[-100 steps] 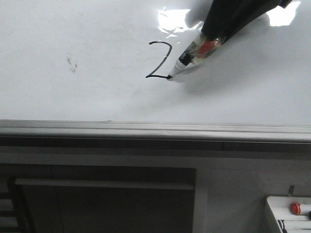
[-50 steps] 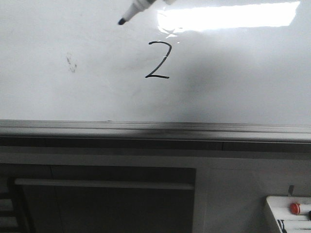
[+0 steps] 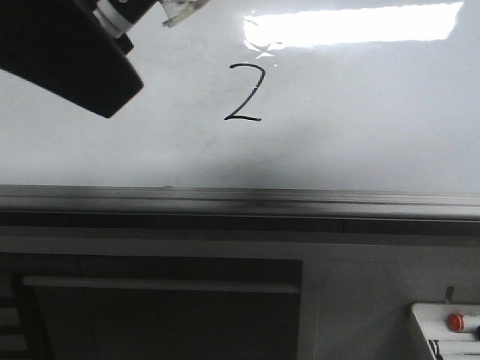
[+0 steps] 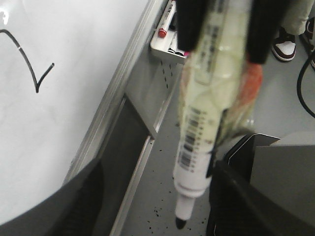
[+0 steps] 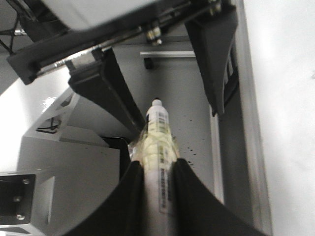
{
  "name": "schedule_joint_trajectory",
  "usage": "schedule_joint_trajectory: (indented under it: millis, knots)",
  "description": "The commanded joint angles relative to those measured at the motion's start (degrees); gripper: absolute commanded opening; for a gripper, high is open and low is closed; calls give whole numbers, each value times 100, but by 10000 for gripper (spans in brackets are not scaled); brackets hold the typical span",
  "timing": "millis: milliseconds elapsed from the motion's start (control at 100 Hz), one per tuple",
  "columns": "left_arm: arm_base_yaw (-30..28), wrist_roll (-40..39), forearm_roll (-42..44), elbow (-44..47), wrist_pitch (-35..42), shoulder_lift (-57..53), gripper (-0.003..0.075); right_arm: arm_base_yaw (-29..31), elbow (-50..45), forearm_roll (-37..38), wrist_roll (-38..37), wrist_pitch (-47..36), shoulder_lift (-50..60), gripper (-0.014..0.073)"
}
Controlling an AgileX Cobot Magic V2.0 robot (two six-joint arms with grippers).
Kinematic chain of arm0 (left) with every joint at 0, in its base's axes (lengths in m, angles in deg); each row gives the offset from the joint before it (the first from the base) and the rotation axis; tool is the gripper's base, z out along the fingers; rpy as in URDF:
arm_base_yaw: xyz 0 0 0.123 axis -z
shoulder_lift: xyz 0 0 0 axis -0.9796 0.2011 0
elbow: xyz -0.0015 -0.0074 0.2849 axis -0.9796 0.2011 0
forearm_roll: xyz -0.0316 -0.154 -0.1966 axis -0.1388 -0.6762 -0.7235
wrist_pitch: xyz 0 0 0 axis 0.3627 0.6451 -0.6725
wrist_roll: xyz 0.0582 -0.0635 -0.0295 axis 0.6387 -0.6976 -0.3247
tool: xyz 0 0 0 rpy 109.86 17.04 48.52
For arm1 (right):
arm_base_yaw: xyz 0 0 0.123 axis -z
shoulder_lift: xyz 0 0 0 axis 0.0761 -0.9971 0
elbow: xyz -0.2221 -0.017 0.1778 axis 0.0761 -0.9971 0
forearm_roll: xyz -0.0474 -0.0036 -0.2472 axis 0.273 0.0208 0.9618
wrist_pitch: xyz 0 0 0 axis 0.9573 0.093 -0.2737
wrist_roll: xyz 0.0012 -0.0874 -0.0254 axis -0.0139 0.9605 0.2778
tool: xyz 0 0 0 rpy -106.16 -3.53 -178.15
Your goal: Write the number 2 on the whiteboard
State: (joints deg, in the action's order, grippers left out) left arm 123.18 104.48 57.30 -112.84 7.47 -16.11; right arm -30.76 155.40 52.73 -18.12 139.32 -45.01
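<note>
The number 2 [image 3: 246, 91] is a thin black digit on the whiteboard [image 3: 360, 112]; part of it shows in the left wrist view [image 4: 27, 64]. My right gripper [image 5: 158, 196] is shut on a white black-tipped marker [image 5: 156, 132] wrapped in clear tape, held away from the board. My left gripper [image 4: 157, 206] is open, its black fingers [image 4: 74, 206] on either side of the marker [image 4: 206, 123] without touching it. In the front view a black left finger [image 3: 75, 60] fills the top left corner, with the marker's end [image 3: 124, 11] beside it.
The board's grey metal ledge [image 3: 240, 199] runs below the digit, with a grey cabinet under it. A white tray [image 3: 442, 330] with a red-capped marker sits at the lower right and also shows in the left wrist view [image 4: 165, 42]. A shoe [image 4: 283, 46] stands on the floor.
The marker lifted off the base of the 2 and moved up and left, off the board. The black left gripper has come into the top left of the front view.
</note>
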Motion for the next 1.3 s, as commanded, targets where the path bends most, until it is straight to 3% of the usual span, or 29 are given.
schedule_joint_trajectory:
  millis: [0, 680, 1080, 1290]
  knots:
    - [43, 52, -197, -252, 393, -26, 431, 0, 123, -151, 210, -297, 193, 28]
    - [43, 401, -542, -266, 540, -53, 427, 0, 123, 258, 447, -593, 193, 28]
    - [43, 401, -542, -266, 766, -53, 109, 0, 123, 200, 379, -537, 193, 28]
    - [43, 401, -542, -266, 755, -53, 22, 0, 123, 178, 379, -480, 193, 28]
